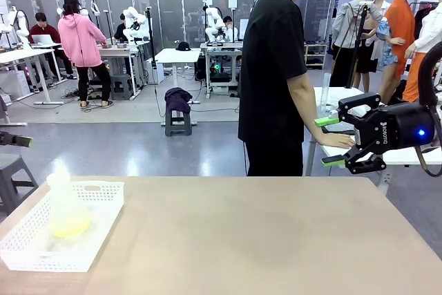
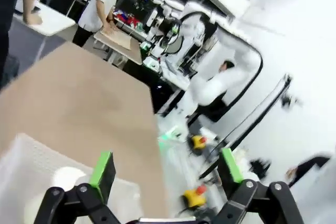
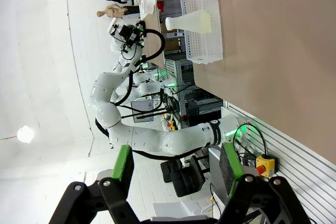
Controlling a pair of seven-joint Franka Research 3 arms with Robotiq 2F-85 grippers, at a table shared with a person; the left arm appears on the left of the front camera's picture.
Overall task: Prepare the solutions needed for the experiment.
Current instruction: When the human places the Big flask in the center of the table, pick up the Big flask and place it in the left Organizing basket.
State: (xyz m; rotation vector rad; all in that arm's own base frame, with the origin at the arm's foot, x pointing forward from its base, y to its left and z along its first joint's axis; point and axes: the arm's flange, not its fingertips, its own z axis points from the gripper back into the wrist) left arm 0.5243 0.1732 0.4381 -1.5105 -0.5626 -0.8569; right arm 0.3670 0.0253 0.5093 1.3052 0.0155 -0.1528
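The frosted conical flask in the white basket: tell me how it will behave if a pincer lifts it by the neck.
The frosted translucent conical flask probably tips little: its base is wide and the pale yellow liquid lies low. It likely feels light, since that layer is shallow. The narrow neck looks smooth, so it may slip, and it must clear the wall of the white perforated plastic basket.

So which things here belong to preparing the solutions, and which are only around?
For the job:
- conical flask with pale yellow solution
- right hand, open, empty
- left hand, open, empty

Only around:
- white basket under the flask
- table
- person facing away
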